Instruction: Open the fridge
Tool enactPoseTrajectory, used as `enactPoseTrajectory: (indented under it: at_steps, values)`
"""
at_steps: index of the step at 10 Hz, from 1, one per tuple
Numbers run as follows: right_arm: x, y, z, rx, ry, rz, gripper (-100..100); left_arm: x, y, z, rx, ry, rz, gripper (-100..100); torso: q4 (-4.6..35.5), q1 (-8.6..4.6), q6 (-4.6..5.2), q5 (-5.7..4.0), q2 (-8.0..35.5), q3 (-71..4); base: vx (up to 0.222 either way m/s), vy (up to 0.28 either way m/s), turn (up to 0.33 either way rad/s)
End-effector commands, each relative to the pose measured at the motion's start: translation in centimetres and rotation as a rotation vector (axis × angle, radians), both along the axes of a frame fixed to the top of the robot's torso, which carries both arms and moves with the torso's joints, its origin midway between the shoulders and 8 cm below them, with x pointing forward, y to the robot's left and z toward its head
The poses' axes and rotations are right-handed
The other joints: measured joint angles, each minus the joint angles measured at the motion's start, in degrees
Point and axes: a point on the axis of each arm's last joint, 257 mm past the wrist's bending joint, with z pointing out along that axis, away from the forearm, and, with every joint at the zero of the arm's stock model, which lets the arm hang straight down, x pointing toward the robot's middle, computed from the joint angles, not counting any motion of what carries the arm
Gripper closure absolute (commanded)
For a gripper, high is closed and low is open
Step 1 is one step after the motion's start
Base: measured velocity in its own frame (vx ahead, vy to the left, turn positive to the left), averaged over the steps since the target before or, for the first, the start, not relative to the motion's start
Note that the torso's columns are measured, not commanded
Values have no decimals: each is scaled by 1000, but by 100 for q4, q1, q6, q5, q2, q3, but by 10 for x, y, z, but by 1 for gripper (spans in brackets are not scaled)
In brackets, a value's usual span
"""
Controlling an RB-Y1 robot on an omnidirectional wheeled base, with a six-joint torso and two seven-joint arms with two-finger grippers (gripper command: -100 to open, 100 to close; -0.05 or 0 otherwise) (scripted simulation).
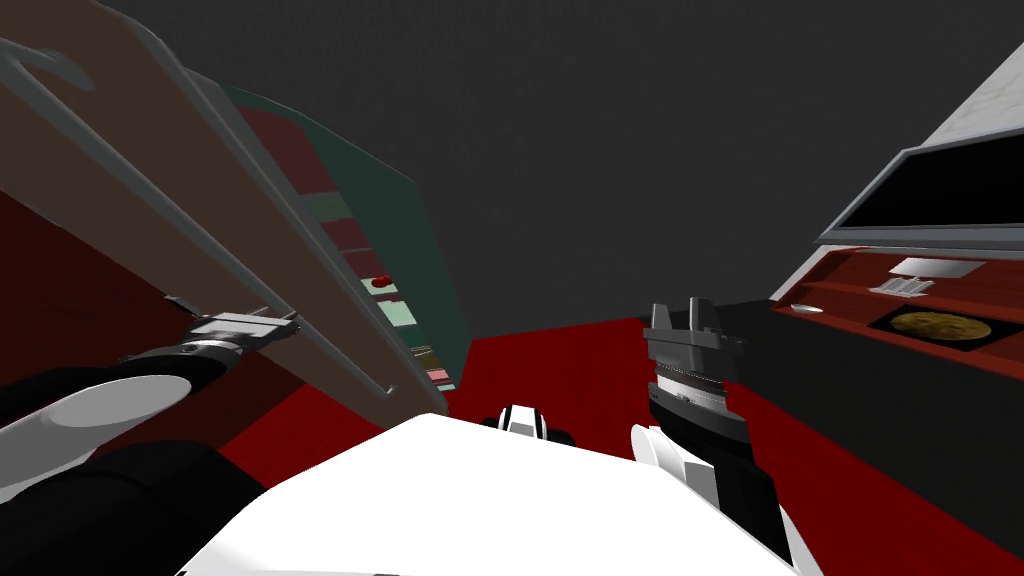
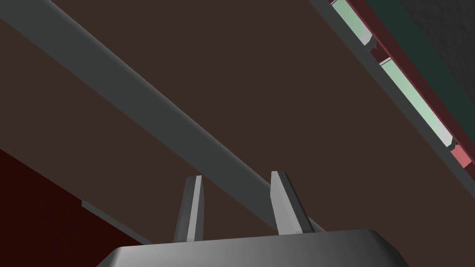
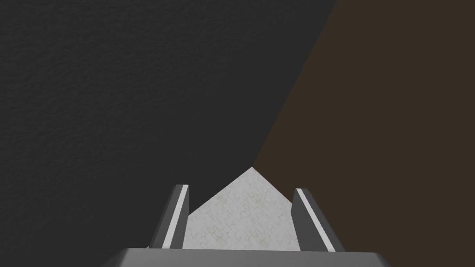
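From my head camera the fridge stands to my left with its brown door [image 1: 230,200] swung ajar, so the green and red shelves [image 1: 385,300] inside show past its edge. My left gripper [image 2: 237,175] is up against that door at the long grey handle [image 2: 139,99], which crosses just behind its tips; the gap there looks narrower than on the other arm, but I cannot tell whether the jaws are pinching the bar. My right gripper [image 1: 680,305] is held upright above the red floor [image 1: 560,370], well apart from the fridge, jaws spread with nothing between them.
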Motion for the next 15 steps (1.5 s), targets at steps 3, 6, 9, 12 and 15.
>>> enactPoseTrajectory:
  at_steps: [3, 6, 9, 12, 15]
  values:
    - [0, 0, 0, 0, 0, 0, 0, 12, -25, 31, 40, 5, -74, 100, 25, -37, -9, -22, 82, 48, -83, 36, -7]
    - [0, 0, 0, 0, 0, 0, 0, 27, -59, 57, 88, 25, -162, 100, 52, -138, -42, -91, 94, 52, -186, 117, 16]
    - [0, 0, 0, 0, 0, 0, 0, 48, -114, 82, 146, 69, -296, 100, 51, -214, 4, -125, 85, 43, -211, 190, 45]
    - [0, 0, 0, 0, 0, 0, 0, 63, -163, 94, 190, 106, -406, 100, 55, -303, 19, -162, 85, 40, -192, 157, 26]
    - [0, 0, 0, 0, 0, 0, 0, 70, -197, 91, 192, 128, -481, 100, 47, -381, 33, -182, 66, 33, -97, 100, 8]
